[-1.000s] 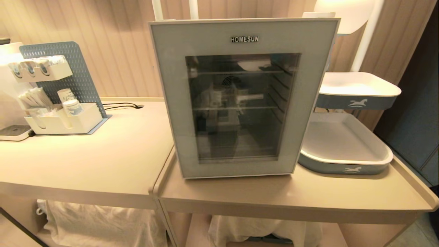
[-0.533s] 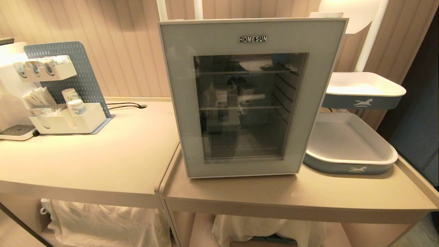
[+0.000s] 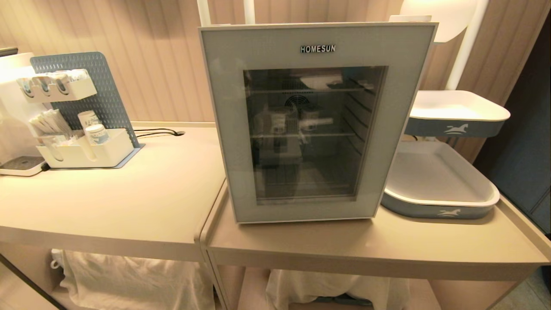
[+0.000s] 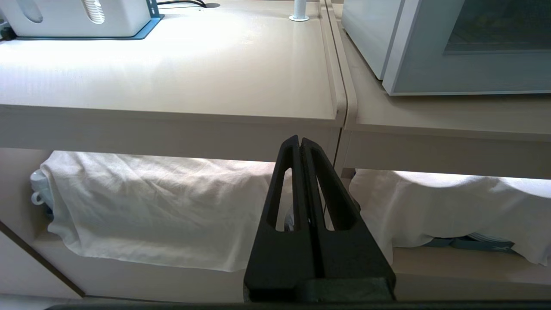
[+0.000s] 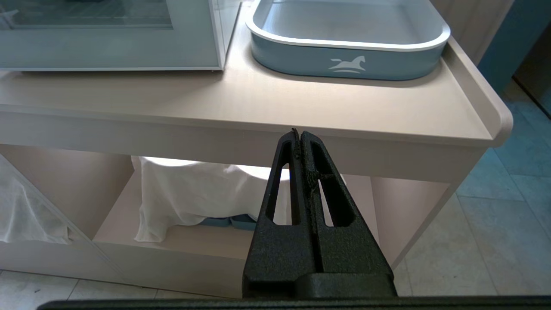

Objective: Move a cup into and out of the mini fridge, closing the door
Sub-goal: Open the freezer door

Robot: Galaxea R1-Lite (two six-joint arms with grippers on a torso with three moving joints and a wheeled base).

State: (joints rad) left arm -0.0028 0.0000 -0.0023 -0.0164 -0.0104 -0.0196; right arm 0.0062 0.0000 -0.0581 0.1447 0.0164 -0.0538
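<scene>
Since a second ago your whole view has slid a little, the camera's move, not the objects'; the mini fridge (image 3: 316,122) now sits squarely at 12 o'clock, so I'd judge the approach done. At 9 o'clock the white organiser (image 3: 82,150) holds stir sticks and paper cups (image 3: 95,132). The door (image 3: 232,129) is closed; in its glass, the pale shape is your own reflection, and no cup can be seen on the middle shelf. At 3 o'clock both trays (image 3: 439,202) hold nothing. Left gripper (image 4: 301,144) and right gripper (image 5: 298,137) hang low before the counter, fingers pressed together on nothing
</scene>
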